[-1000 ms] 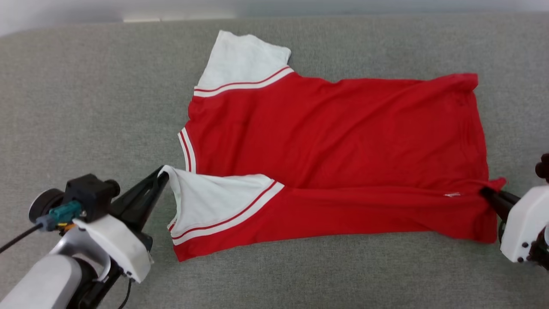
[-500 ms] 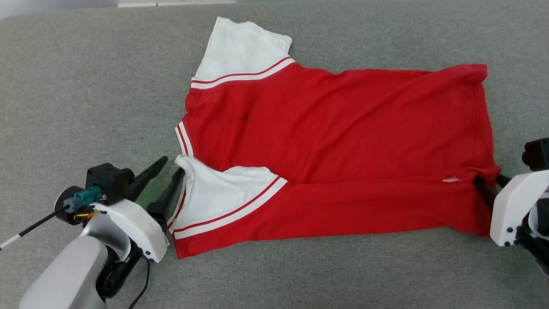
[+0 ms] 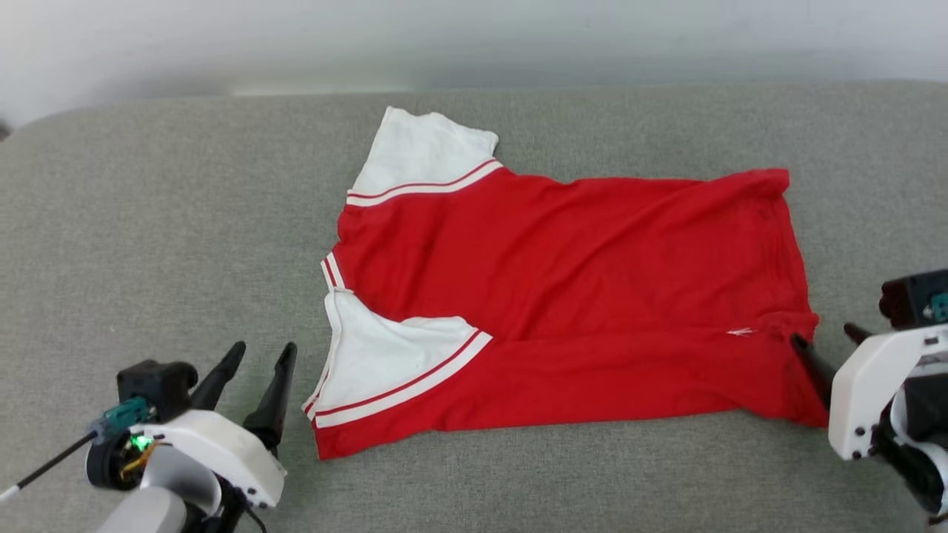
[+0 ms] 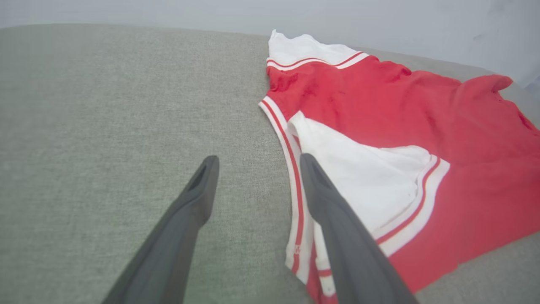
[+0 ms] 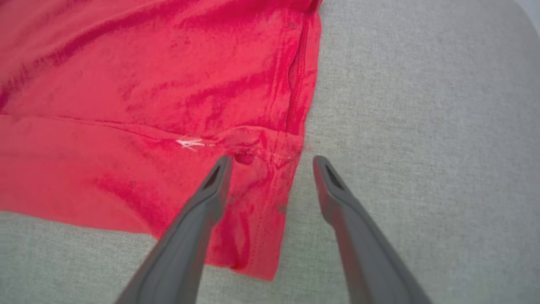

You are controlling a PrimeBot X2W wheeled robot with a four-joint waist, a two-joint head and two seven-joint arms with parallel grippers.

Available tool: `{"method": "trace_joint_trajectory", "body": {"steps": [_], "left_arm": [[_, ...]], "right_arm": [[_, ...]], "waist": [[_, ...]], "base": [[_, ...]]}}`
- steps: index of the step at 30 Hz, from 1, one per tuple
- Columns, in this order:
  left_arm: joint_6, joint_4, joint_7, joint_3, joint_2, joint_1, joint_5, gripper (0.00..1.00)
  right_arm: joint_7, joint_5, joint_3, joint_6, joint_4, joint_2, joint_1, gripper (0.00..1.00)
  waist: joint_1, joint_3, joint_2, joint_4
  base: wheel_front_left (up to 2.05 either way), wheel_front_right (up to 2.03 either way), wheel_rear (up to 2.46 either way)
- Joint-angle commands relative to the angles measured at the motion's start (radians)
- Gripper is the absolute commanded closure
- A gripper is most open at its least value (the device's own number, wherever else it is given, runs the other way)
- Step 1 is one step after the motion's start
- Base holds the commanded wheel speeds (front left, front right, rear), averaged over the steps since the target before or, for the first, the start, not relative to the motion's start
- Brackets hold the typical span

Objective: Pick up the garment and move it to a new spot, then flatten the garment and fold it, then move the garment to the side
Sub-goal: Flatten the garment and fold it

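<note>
Left end effector (image 3: pixel 264 348) parted beside white sleeve (image 3: pixel 378 363), right end effector (image 3: pixel 823 334) parted, perhaps touching rumpled garment (image 3: pixel 563 281)

Here's the bright red short-sleeved fabric jersey (image 3: pixel 578 252), laid out sideways on the grey fabric surface (image 3: pixel 148 222), neckline to the left, hem (image 3: pixel 796 259) to the right. Its near long edge is folded up over the body, the near white sleeve (image 3: pixel 378 355) lying on the red. The far white sleeve (image 3: pixel 422 152) spreads flat, striped trim showing.
</note>
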Motion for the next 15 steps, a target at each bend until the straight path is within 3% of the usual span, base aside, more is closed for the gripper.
{"method": "trace_joint_trajectory", "body": {"steps": [1, 10, 15], "left_arm": [[0.012, -0.014, 0.008, 0.005, -0.002, 0.022, -0.011, 0.0], [0.134, -0.206, 0.157, -0.008, 0.018, 0.188, -0.082, 0.0], [0.169, -0.255, 0.224, -0.032, 0.027, 0.203, -0.082, 0.0]], "right_arm": [[0.006, -0.007, -0.005, -0.001, -0.008, 0.013, 0.02, 0.0], [0.047, -0.075, -0.095, 0.0, -0.15, 0.107, 0.142, 0.0], [0.067, -0.107, -0.129, -0.001, -0.227, 0.163, 0.178, 0.0]], "waist": [[-0.0001, -0.023, 0.0, -0.001], [-0.0001, -0.039, 0.0, -0.012], [-0.0001, -0.009, 0.0, -0.026]], "base": [[0.0, 0.0, 0.0], [0.0, 0.0, 0.0], [0.0, 0.0, 0.0]]}}
